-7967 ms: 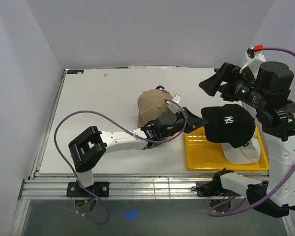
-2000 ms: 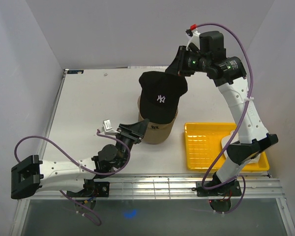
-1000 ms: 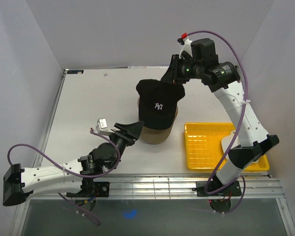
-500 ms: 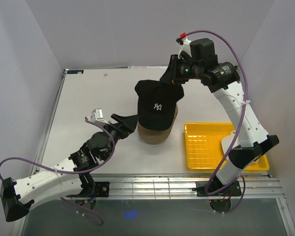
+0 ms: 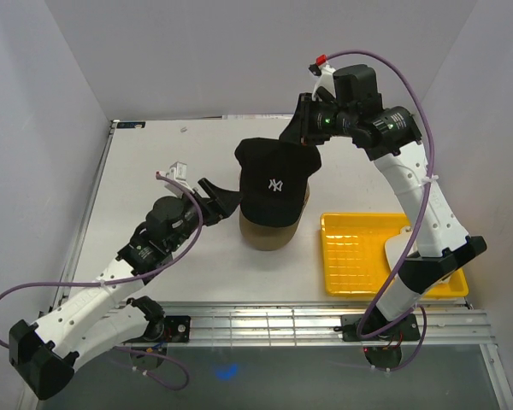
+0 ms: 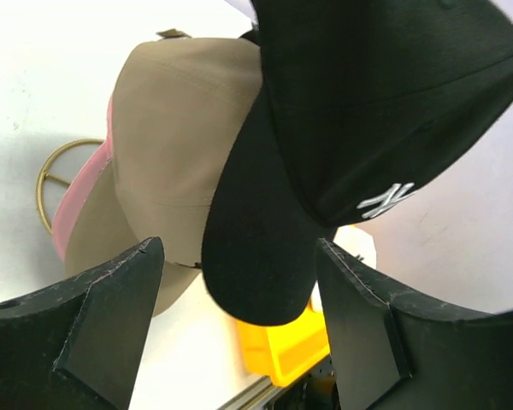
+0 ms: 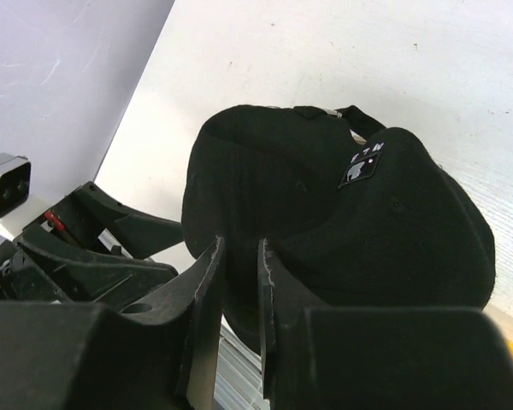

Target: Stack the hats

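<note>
Boxed in by plain, pale grey panels: back wall [image 5: 256,51] at 12 o'clock, left wall [image 5: 34,128] at 9, right wall [image 5: 496,77] at 3. In the middle, a matte white table [image 5: 171,162], evenly lit, with soft shadows. At 11 o'clock, on its far corner, a small black bracket [image 5: 130,125]. At 6 o'clock, along the near edge, slotted aluminium rails [image 5: 265,325]. Below those, a dark glossy surface [image 5: 308,376] with a small blue glint [image 5: 228,371] at 7 o'clock.

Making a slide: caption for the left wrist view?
Open left end effector faces black cap over tan cap, pink cap beneath.
</note>
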Tool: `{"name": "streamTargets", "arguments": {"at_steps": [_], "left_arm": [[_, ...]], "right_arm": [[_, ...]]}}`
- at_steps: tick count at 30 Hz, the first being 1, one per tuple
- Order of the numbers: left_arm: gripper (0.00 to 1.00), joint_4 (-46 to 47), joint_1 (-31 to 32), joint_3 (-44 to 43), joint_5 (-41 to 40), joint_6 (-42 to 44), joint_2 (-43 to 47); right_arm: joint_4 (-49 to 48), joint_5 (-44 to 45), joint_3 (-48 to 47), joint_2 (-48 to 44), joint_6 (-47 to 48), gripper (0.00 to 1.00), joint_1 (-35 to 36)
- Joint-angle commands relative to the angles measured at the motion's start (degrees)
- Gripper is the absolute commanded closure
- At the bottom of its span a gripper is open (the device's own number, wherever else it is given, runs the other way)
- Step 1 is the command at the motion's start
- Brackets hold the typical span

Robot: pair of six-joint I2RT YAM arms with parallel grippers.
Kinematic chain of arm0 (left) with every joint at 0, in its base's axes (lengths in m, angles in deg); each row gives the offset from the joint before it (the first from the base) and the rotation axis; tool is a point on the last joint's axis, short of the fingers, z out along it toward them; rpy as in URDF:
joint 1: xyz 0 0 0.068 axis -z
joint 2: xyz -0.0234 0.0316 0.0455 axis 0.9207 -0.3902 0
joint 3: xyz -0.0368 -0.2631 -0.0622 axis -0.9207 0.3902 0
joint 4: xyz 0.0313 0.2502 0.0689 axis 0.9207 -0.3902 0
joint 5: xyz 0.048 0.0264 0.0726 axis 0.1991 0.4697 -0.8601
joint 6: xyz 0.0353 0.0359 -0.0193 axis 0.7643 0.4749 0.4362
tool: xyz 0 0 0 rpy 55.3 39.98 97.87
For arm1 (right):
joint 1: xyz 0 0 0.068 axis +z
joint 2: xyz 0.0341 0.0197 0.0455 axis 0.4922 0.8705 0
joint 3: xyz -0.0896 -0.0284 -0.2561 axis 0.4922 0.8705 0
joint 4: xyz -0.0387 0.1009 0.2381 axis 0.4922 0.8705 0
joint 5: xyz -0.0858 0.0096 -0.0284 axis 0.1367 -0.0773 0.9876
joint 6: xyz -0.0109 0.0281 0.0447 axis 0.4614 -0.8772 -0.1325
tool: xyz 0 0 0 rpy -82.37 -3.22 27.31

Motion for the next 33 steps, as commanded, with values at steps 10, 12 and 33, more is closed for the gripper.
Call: {"name": "streamTargets", "arguments": {"at_steps": [10, 12, 33], "left_arm": [[0.21, 9.46, -8.65, 4.06, 26.06, -3.05, -2.35], [0.21, 10.87, -8.82, 5.03, 27.38, -3.92, -2.61], [0.22, 26.69, -9.26, 12.59, 34.41, -9.55, -4.02]], "right_arm": [[-0.90, -1.98, -2.65, -1.98, -0.17, 0.92, 0.46], [-0.90, -2.42, -2.65, -1.98, -0.43, 0.92, 0.46], [-2.65, -3.74, -0.02, -3.91, -1.93, 0.92, 0.64]]}}
